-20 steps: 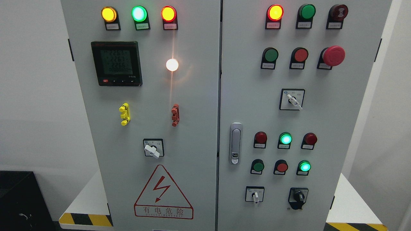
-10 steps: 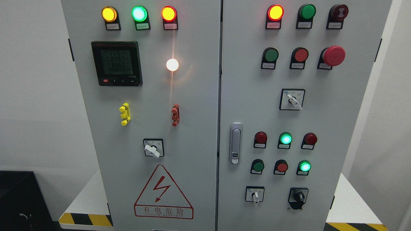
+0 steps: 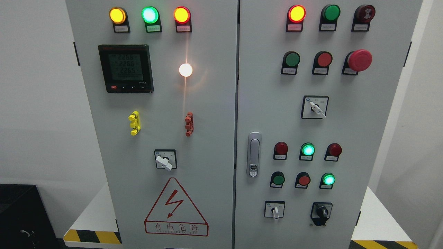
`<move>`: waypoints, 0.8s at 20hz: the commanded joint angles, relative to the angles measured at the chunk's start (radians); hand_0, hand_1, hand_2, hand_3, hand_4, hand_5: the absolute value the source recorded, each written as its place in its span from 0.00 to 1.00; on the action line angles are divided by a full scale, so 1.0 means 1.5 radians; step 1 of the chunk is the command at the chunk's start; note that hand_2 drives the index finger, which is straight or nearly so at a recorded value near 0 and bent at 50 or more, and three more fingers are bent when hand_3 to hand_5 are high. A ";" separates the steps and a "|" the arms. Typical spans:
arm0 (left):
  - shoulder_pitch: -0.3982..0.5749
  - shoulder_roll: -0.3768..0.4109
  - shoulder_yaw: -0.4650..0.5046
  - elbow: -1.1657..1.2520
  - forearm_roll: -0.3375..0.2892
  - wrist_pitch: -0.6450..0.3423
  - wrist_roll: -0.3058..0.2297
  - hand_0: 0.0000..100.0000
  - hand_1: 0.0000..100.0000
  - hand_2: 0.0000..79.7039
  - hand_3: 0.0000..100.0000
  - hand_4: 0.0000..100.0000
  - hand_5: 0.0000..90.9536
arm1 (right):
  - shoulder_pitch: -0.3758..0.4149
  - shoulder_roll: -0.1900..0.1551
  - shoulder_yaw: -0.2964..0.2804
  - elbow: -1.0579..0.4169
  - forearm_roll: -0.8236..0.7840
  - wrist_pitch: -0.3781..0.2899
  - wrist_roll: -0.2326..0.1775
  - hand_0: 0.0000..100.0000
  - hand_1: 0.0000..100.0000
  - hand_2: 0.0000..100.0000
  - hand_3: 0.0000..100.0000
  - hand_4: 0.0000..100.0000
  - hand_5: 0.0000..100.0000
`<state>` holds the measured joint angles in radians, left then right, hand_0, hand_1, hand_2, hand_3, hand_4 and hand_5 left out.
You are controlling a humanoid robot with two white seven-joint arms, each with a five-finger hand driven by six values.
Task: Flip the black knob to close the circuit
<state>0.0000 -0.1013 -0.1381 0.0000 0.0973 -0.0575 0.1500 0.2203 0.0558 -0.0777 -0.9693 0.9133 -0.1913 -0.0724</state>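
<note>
Lower right, black knob (image 3: pixel 322 211) upright.

Cabinet doors (image 3: pixel 207 103): matt grey painted metal, smooth. Door handle (image 3: pixel 254 154) at 4-5 o'clock of centre: shiny chrome-look metal. Black knob (image 3: pixel 322 211): glossy plastic. Emergency stop button (image 3: pixel 359 60): smooth red plastic. Meter screen (image 3: pixel 125 67) glossy.

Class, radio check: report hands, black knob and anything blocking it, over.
Both hands out of view. Black knob untouched, bottom right of the right door. Nothing in front of it.
</note>
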 commanded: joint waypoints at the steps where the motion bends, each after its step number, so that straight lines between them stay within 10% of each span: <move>1: 0.015 0.000 0.000 -0.020 0.001 0.000 0.000 0.12 0.56 0.00 0.00 0.00 0.00 | 0.000 0.008 -0.053 -0.229 0.025 0.001 -0.020 0.00 0.17 0.64 0.81 0.70 0.70; 16: 0.015 0.000 0.000 -0.020 0.001 0.000 0.000 0.12 0.56 0.00 0.00 0.00 0.00 | -0.083 0.006 -0.080 -0.362 0.152 0.079 -0.052 0.00 0.06 0.84 0.99 0.85 0.91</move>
<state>0.0000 -0.1013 -0.1381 0.0000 0.0975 -0.0575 0.1500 0.1538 0.0626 -0.1641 -1.3397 1.1000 -0.1156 -0.1460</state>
